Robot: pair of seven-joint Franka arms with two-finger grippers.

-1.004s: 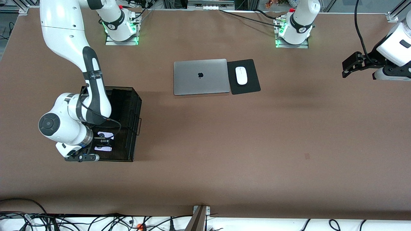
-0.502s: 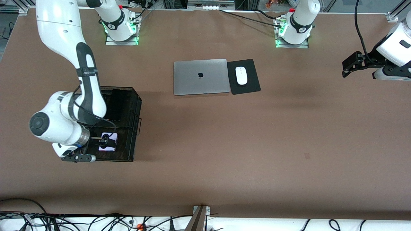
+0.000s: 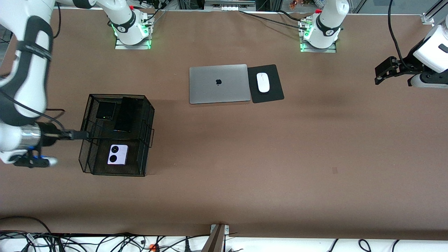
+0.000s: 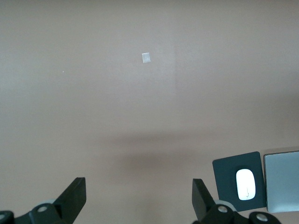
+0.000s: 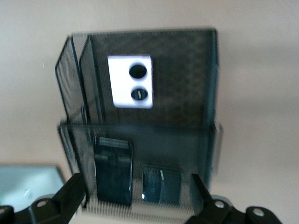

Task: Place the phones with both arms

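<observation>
With all three phones lying in the black mesh basket [image 3: 148, 115], the placing step looks done. Right gripper [image 5: 138, 198]: fingers spread, empty, up beside the basket's outer edge at the right arm's end. Lilac flip phone [image 3: 117, 154] sits in the compartment nearer the front camera; black flip phone [image 3: 105, 111] and slab phone [image 3: 125, 114] in the farther one. Left gripper [image 4: 139, 198]: open, empty, waiting over bare table. Next, probably: both arms retire.

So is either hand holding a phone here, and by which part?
Nothing is held. The right hand is open above the mesh basket, where all three phones lie. The left hand is open over bare table, waiting.
</observation>
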